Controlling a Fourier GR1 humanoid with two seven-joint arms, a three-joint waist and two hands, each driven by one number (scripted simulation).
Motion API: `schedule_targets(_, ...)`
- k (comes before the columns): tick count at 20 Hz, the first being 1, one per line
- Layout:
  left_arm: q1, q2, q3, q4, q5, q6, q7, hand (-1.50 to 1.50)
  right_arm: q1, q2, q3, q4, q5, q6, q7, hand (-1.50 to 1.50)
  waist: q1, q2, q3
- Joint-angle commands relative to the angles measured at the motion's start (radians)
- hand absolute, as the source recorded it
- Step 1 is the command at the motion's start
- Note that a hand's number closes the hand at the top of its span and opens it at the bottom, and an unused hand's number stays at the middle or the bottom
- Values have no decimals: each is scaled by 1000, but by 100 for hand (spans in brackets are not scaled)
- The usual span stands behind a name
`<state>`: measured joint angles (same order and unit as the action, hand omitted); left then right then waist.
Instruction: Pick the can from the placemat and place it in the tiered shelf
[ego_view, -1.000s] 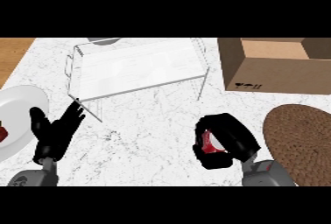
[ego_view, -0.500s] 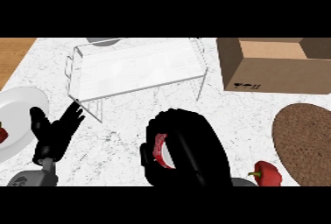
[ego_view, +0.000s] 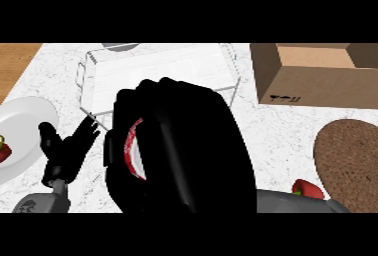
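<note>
Marble counter (ego_view: 295, 125) | right hand (ego_view: 193, 150) curled round can (ego_view: 134, 146) (tiered shelf (ego_view: 166, 65) edge just beyond) | left hand (ego_view: 68, 151) relaxed, lower left

Only small black printed marks (ego_view: 284, 98) on the cardboard box (ego_view: 310, 82), too small to read.

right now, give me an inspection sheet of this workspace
surface: white marble counter
job's things: can in the right hand, in front of the tiered shelf; brown placemat at right, no can on it
clutter: open cardboard box; white plate with food at left; red item beside the placemat
hands: right hand curled round the can; left hand open, resting lower left
cables: nothing seen
surroundings: wood strip at far left
</note>
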<state>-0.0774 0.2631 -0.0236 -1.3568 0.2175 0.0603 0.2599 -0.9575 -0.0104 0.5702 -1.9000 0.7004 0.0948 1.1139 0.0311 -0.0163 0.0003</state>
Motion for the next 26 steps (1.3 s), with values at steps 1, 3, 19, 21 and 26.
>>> schedule_targets(1,1,-22,-22,21,-14,11,24,0,-228,10,-123,134,-71,-13,188,150,1,11,-4)
schedule_targets(3,25,-3,1,28,-1,-9,1,0,-328,10,-190,185,-102,9,208,150,2,9,-5)
schedule_targets(19,5,-29,8,44,-27,7,2,0,-634,-8,-431,805,-160,60,-170,150,-13,21,-2)
schedule_targets(21,22,-38,-7,26,-39,7,0,0,-626,-9,-436,876,-134,14,-235,150,-10,22,-2)
schedule_targets(26,1,-22,19,44,-15,-25,8,0,-617,-16,-442,1017,-89,-47,-364,150,-9,26,-2)
